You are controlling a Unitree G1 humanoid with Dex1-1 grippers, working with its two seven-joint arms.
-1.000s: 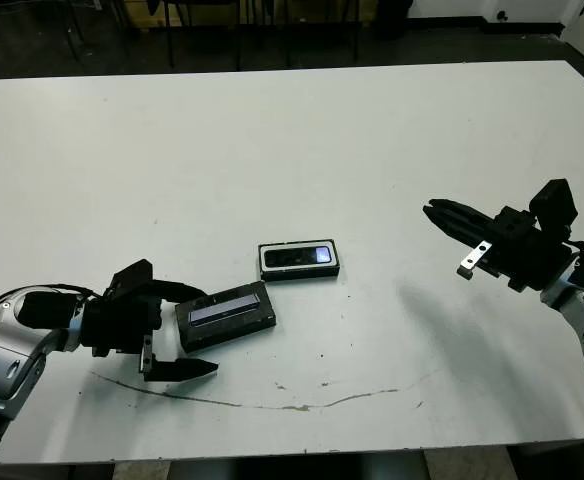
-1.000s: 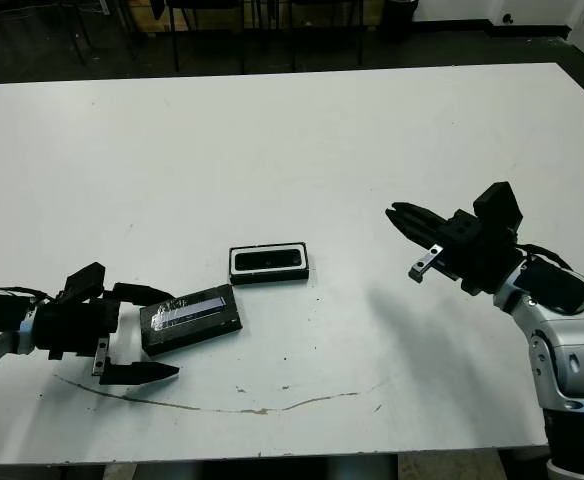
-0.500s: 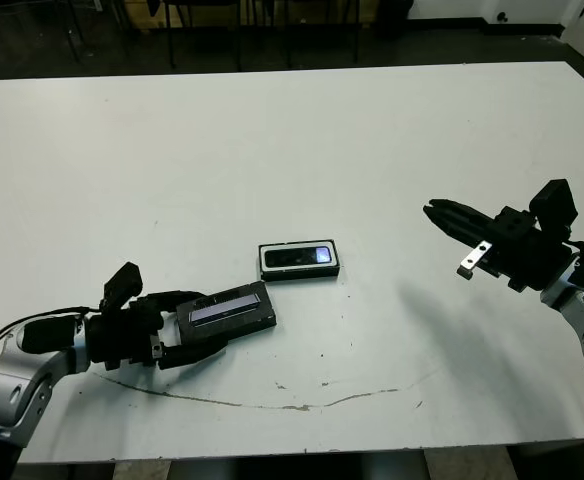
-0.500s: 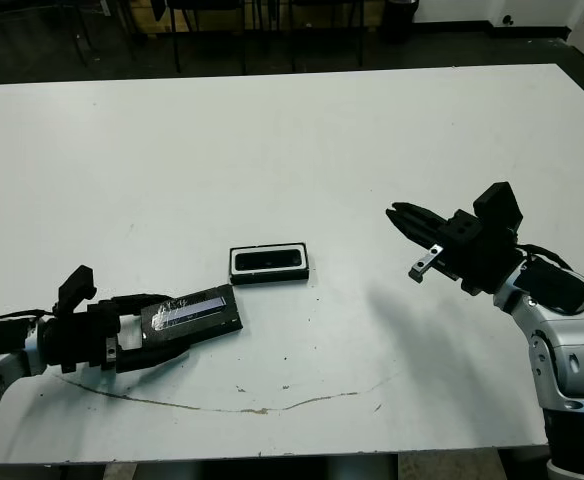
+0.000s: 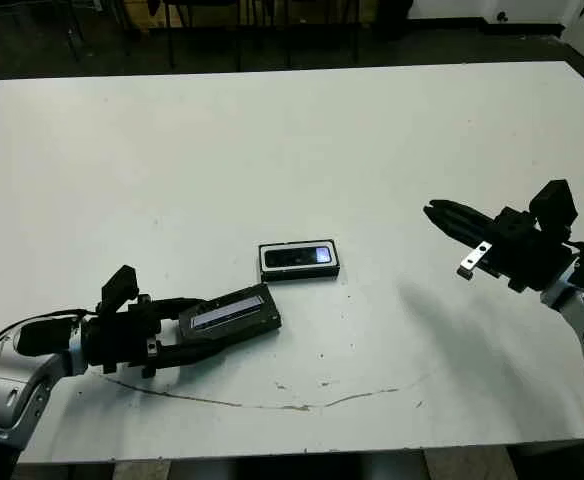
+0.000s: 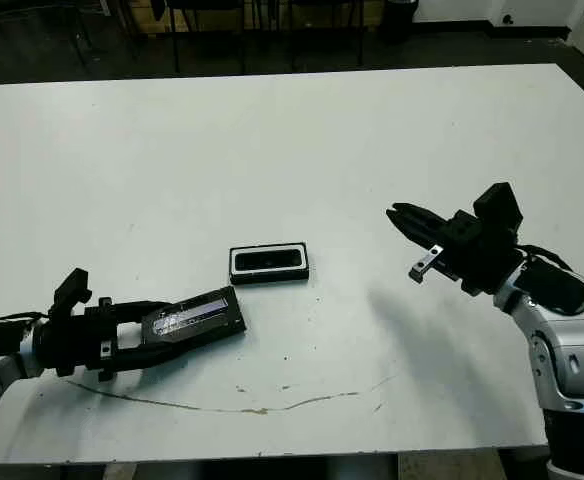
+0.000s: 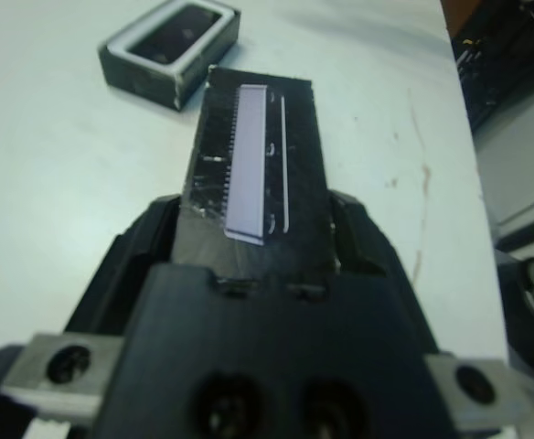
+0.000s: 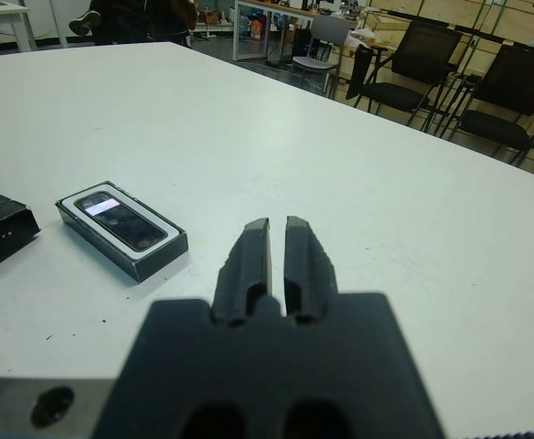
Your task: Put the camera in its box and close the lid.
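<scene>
In the lower left the lid (image 5: 228, 312) is gripped at one end by the left fingers (image 5: 194, 338), the camera (image 5: 297, 257) is already in the box (image 5: 269, 273) at the middle, the right fingers (image 5: 450, 216) are closed on nothing, and the lid could tip or slip.

The slim black camera (image 5: 298, 256) with its glossy bluish face lies flat inside the white-lined black box (image 5: 300, 274) near the table's middle, while the black lid (image 5: 230, 314) with its pale strip sits just beside it toward the near-left corner, gripped at one end by the left tool (image 5: 177, 330).
</scene>
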